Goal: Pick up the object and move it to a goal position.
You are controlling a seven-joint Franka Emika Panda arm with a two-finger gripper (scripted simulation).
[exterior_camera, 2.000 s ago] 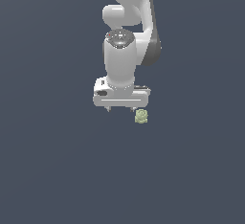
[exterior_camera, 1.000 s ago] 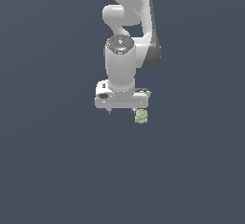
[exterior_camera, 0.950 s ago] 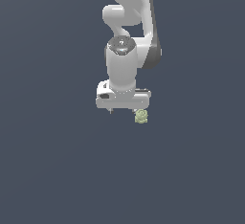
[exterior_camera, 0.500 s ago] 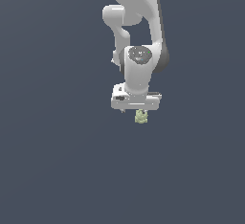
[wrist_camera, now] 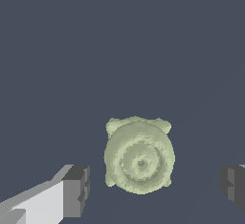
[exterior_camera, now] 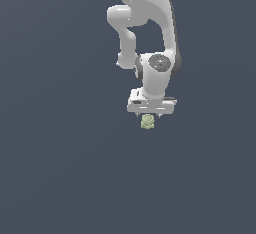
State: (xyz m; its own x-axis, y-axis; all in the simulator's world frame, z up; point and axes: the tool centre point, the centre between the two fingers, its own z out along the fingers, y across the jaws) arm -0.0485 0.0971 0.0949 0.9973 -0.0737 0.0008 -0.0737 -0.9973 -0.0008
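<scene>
The task stood at its opening stage: the object (exterior_camera: 147, 121), a small pale yellow-green lump with stacked ridges, lay on the dark surface (exterior_camera: 60, 168) and had not been lifted, so the grasp, the lift and the carry to the goal all appeared to be left. No goal marker was visible in either view, so where the thing must end up could not be told. The gripper (exterior_camera: 149, 113) hung directly above the object, pointing straight down, which I judged to be the alignment before a descent. The exterior view showed the whole white arm bending down from above and the gripper's body sitting just over the object, but at that size the fingers were hidden against the body and the gap between gripper and object was too small to read; whether they touched could not be settled there. The wrist view supplied what was missing: the gripper (wrist_camera: 158, 184) had its jaws spread wide apart, one dark finger pad (wrist_camera: 76, 189) on one side and the other at the opposite edge of the picture, with the object (wrist_camera: 139, 157) lying between them and clear of both. It also showed the object from overhead as concentric rings with small knobs at its corners, roughly centred between the pads, though nearer to one than the other.
</scene>
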